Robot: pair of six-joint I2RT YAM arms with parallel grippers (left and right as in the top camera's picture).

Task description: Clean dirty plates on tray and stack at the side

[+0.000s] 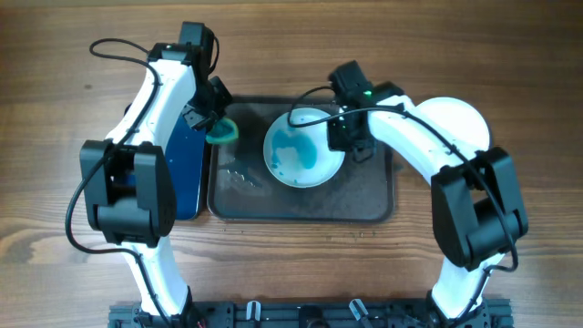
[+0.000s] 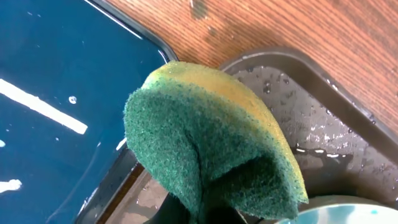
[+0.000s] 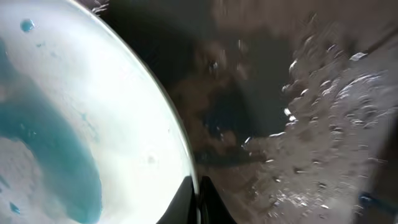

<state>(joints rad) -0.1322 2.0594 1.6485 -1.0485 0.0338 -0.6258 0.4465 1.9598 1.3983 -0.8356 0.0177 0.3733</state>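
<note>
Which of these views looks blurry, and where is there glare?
Right wrist view: soft and smeared, droplets on the tray streak, the plate washed out near its rim. Left wrist view: sharp on the sponge, white glare streaks on the blue tray. Overhead view: evenly lit, crisp.

A robotics test bench: the left arm (image 1: 137, 182) and right arm (image 1: 465, 200) rise from a black rail (image 1: 301, 314) edging a wooden table (image 1: 55, 137), cables (image 1: 117, 40) loose, with a wet tray (image 1: 364, 205), sponge (image 1: 221, 133) and plate (image 1: 301, 150) as dishwashing props.
</note>
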